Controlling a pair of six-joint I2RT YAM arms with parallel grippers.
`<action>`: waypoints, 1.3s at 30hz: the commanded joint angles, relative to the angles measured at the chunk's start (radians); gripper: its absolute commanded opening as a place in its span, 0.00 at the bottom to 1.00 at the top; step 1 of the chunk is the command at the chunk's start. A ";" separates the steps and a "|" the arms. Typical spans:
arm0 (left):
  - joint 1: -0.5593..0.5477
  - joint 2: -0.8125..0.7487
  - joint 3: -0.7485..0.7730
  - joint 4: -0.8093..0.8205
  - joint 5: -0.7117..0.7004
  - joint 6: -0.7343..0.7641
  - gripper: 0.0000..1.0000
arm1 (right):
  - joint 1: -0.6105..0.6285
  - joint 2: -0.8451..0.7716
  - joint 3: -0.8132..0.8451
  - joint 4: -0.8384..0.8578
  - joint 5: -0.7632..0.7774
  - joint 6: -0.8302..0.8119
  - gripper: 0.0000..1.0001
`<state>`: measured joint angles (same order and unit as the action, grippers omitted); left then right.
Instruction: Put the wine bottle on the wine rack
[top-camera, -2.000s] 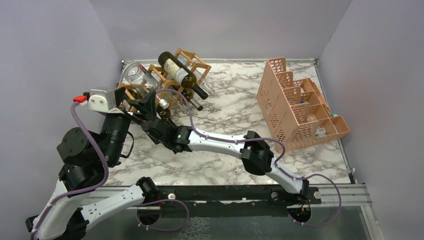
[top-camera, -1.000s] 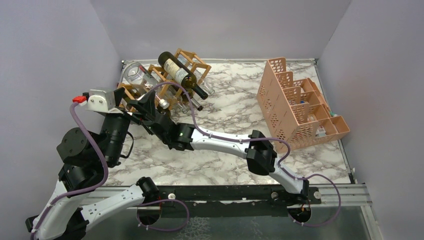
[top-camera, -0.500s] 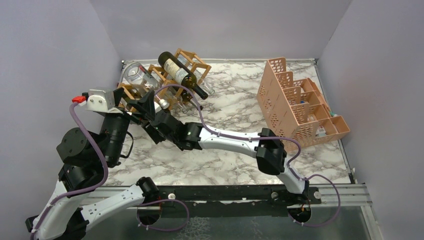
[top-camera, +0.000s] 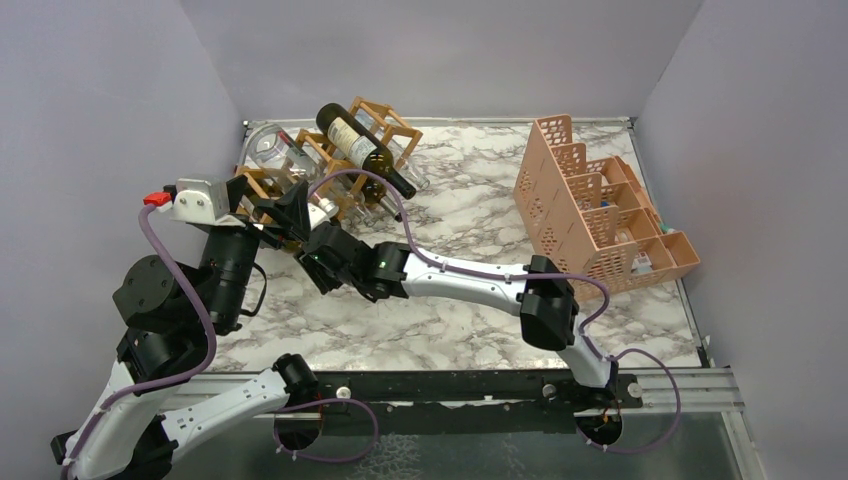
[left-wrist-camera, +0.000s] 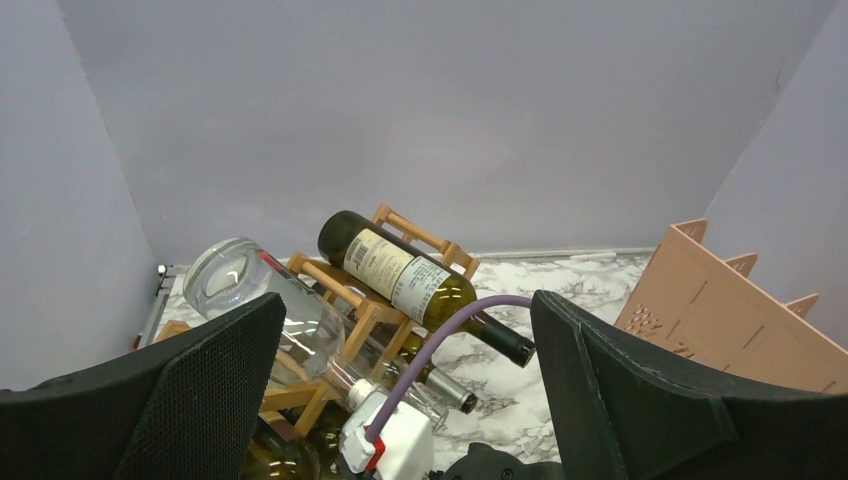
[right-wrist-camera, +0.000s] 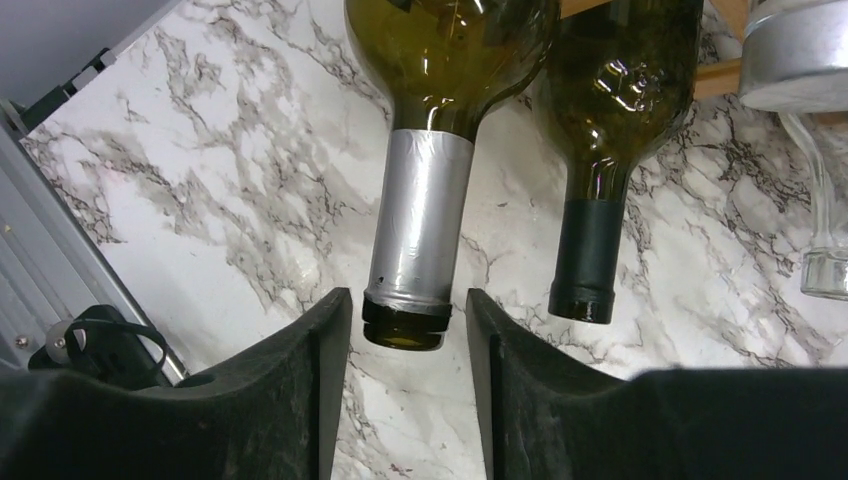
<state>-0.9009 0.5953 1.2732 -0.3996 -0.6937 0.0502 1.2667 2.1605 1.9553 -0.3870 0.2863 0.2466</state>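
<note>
The green wine bottle (right-wrist-camera: 420, 240) lies with its body in what looks like a low cell of the wine rack (left-wrist-camera: 362, 322), its silver-foiled neck jutting out from the rack over the marble tabletop (right-wrist-camera: 250, 150). The right gripper (right-wrist-camera: 408, 305) brackets the bottle's mouth, jaws narrowly parted with a sliver of gap on each side. The left gripper (left-wrist-camera: 405, 300) hangs wide and empty, facing the rack. To release well, widen the jaws evenly, then back straight away from the rack along the neck's line without nudging the mouth or the dark bottle (right-wrist-camera: 590, 230) alongside.
</note>
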 joint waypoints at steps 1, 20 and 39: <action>-0.001 -0.013 0.009 -0.008 -0.009 0.012 0.99 | 0.003 0.017 0.001 0.040 0.012 0.019 0.44; -0.001 -0.026 0.009 -0.015 -0.012 0.008 0.99 | 0.002 0.074 0.090 0.099 0.074 -0.026 0.42; -0.002 -0.084 -0.008 -0.183 -0.074 -0.122 0.99 | 0.002 -0.675 -0.731 0.160 0.128 0.012 0.66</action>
<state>-0.9009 0.5419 1.2556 -0.4911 -0.7723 -0.0231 1.2659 1.6138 1.3415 -0.1726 0.2829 0.2203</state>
